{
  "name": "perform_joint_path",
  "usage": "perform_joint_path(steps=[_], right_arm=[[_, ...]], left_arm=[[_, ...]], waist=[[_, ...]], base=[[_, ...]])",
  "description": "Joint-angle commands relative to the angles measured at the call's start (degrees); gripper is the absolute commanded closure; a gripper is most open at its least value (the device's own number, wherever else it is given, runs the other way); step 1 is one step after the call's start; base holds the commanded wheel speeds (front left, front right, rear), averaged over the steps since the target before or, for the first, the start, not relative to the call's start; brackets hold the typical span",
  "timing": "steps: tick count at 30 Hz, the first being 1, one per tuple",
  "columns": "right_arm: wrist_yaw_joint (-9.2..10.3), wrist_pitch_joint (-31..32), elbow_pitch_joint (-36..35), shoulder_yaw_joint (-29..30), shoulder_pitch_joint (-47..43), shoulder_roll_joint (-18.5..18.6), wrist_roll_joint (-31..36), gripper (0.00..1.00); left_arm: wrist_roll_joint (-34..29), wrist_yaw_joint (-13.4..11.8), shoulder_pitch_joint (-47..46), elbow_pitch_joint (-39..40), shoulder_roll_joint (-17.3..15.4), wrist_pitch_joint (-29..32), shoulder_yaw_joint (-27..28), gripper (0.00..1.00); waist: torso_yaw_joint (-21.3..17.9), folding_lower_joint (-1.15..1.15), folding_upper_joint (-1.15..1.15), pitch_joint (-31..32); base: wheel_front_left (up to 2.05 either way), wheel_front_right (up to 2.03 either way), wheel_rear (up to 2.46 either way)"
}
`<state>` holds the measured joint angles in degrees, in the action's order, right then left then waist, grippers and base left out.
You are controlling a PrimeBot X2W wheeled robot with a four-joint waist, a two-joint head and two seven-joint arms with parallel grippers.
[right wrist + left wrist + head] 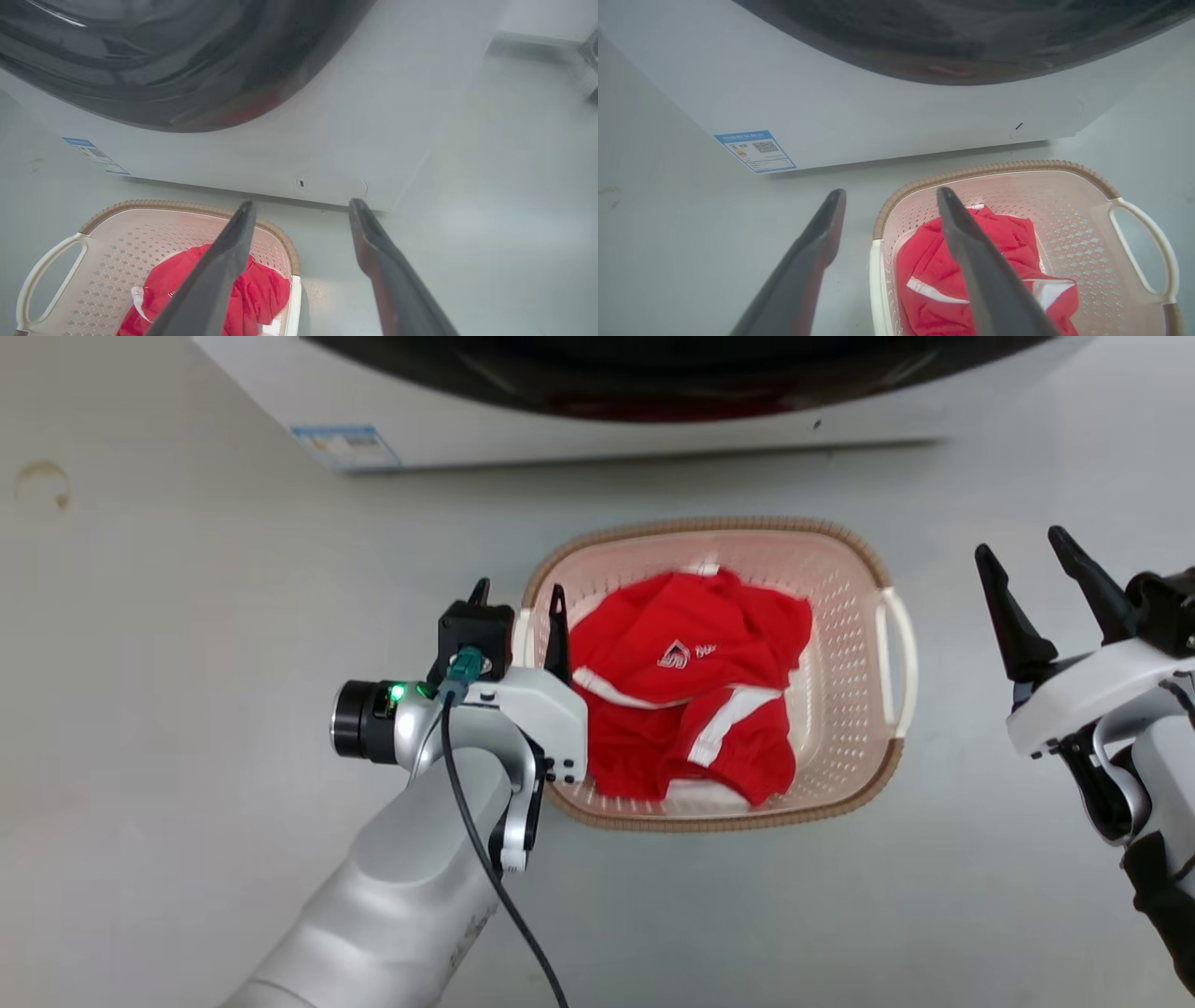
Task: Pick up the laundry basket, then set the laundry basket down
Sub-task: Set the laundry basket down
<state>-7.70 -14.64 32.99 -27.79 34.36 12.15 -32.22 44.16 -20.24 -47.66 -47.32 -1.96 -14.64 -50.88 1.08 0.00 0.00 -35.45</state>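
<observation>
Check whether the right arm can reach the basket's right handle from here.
Probably yes. The right gripper hangs open beside the basket, apart from it, with bare floor between. The right handle faces it, and the red clothes lie inside, off the handle.

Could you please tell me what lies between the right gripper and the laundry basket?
Bare floor: in the head view, the right gripper hovers open, clear of the laundry basket.

A laundry area. A white washer (pixel 878 116) with a dark curved door (pixel 962 37) stands near the laundry basket (pixel 840 644) holding red clothing (pixel 691 700).
</observation>
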Motion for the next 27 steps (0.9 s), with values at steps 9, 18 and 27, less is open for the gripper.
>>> perform_joint_path(steps=[9,18,27], right_arm=[[0.21,-0.4,-4.1,6.4,-7.9,-0.3,6.7,0.0],[0.21,-0.4,-7.4,8.3,-13.6,-1.7,10.0,0.0],[0.21,-0.4,-10.4,9.7,-19.6,-1.7,12.0,0.0]], left_arm=[[-9.0,4.3,9.9,5.8,-0.9,-0.4,11.3,0.0],[-14.3,8.9,19.9,9.4,-2.6,-0.4,19.2,0.0],[-16.8,11.2,28.5,14.0,-4.9,-0.4,25.6,0.0]], waist=[[-1.6,0.0,0.0,18.5],[-2.2,0.0,0.0,28.9],[-2.4,0.0,0.0,35.3]], base=[[0.0,0.0,0.0],[0.0,0.0,0.0],[0.0,0.0,0.0]])
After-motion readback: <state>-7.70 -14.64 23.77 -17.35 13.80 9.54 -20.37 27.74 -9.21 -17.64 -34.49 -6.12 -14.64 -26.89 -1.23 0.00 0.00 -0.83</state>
